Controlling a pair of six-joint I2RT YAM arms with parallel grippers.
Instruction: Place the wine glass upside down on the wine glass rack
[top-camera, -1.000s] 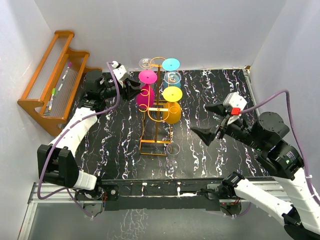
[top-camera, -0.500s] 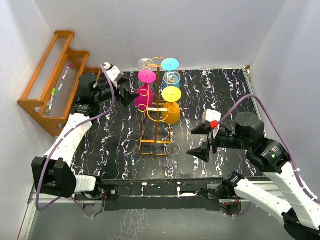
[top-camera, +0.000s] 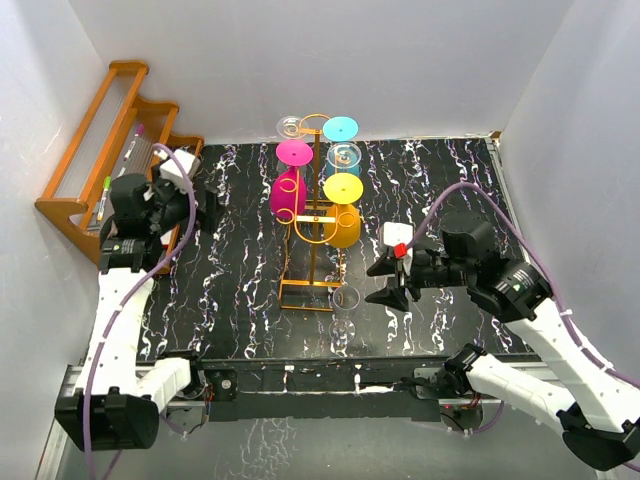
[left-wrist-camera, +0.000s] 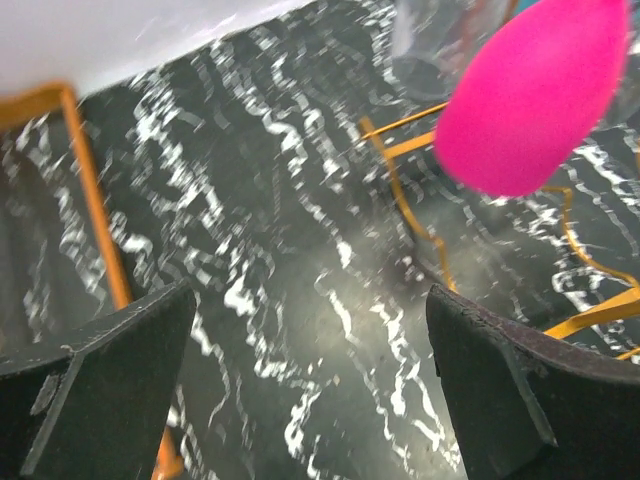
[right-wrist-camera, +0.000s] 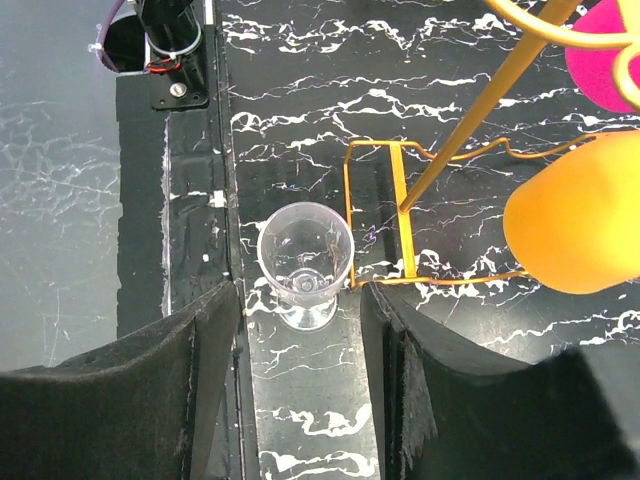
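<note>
wine glass rack (top-camera: 312, 222) carries inverted glasses (top-camera: 344, 222) in magenta, yellow, cyan and clear. wine glass (right-wrist-camera: 305, 262) stands upright at the rack's base, near side. right gripper (top-camera: 383, 284), half open and empty, has advanced toward it. left gripper (left-wrist-camera: 310, 345), open and empty, has retreated from the rack.

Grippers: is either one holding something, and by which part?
Nothing is held. The left gripper and right gripper are both open; the clear glass stands on the table, ungripped.
</note>
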